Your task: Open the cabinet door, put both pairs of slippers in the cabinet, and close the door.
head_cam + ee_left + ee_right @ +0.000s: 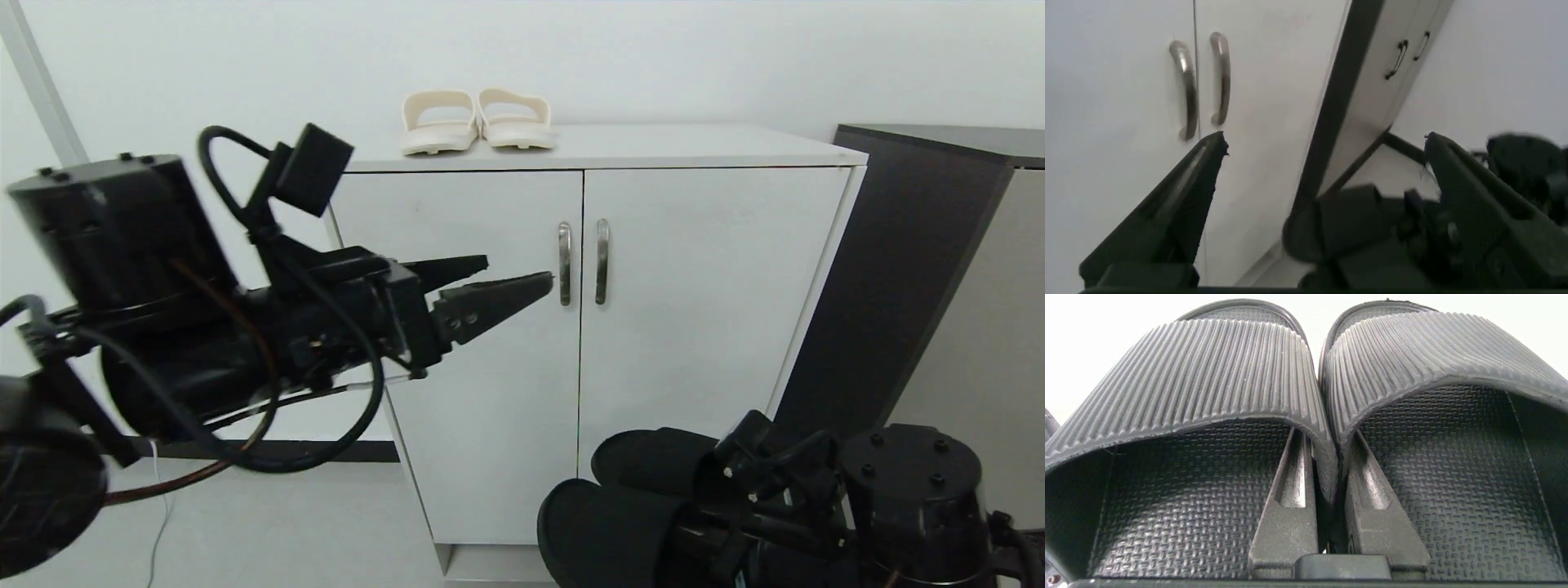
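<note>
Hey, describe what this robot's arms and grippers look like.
Both arms are matte black, with round bolt-topped joint housings. The left gripper has two long jaws tapering to points, a boxy camera on a bracket behind them, and looping black cables with one thin brownish wire. The right gripper has slim, tapered dark jaws.

Three cameras, two cabinets (702, 327).
Faced from the head; handles (564, 263) near the centre are shared with the left wrist view, black slippers (620, 523) at 5 o'clock with the near right.

Bright, even indoor light; faint soft shadows.
</note>
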You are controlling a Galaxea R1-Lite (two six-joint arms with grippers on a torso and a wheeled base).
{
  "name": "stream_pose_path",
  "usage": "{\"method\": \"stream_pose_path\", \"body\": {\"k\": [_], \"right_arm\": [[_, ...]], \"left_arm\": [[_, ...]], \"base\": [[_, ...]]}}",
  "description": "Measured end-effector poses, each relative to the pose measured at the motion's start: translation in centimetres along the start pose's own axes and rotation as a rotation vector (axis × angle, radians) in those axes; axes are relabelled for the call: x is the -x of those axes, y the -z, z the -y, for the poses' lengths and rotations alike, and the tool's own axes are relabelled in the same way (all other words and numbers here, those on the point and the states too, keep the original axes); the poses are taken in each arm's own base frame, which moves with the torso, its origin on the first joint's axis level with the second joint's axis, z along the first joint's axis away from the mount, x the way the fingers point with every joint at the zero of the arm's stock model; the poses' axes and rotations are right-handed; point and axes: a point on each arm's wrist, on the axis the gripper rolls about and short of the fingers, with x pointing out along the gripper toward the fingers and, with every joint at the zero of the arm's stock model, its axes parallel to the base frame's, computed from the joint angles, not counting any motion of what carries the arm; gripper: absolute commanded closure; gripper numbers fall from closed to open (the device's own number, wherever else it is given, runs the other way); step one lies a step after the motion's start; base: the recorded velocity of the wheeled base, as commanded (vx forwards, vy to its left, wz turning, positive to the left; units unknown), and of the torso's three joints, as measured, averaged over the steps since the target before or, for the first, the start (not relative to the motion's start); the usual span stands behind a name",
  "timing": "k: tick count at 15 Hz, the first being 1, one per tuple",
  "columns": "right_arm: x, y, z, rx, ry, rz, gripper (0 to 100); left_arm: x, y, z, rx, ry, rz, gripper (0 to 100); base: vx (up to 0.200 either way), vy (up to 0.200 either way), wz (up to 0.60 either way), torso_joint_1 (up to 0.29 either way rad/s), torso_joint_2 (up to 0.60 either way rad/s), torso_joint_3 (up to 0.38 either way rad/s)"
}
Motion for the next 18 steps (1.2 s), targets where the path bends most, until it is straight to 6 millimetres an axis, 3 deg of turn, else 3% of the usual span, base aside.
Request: {"method": "stream_pose_path", "body": {"k": [3,8,11,18], "right_arm": [[-0.4,0.2,0.0,0.01,-0.003,0.006,100],[-0.6,0.5,-0.1,0.012,-0.006,-0.006,100],[-0.6,0.6,-0.1,0.013,-0.006,-0.01,100],[-0.8,0.7,-0.1,0.013,-0.005,-0.019,100]], "left_arm": [[-4.9,-0.4,-0.4,0.018,0.053,-0.005,0],[-9.9,-0.3,-1.1,0.08,0.16,-0.112,0],[-11.1,-0.4,-2.4,0.16,0.209,-0.123,0],[-12.4,0.9,-5.0,0.184,0.087,-0.121,0]], "base": [[0.0,0.0,0.0,0.0,0.0,0.0],[0.0,0.0,0.0,0.0,0.0,0.0],[0.0,0.0,0.0,0.0,0.0,0.0],[0.0,0.0,0.0,0.0,0.0,0.0]]}}
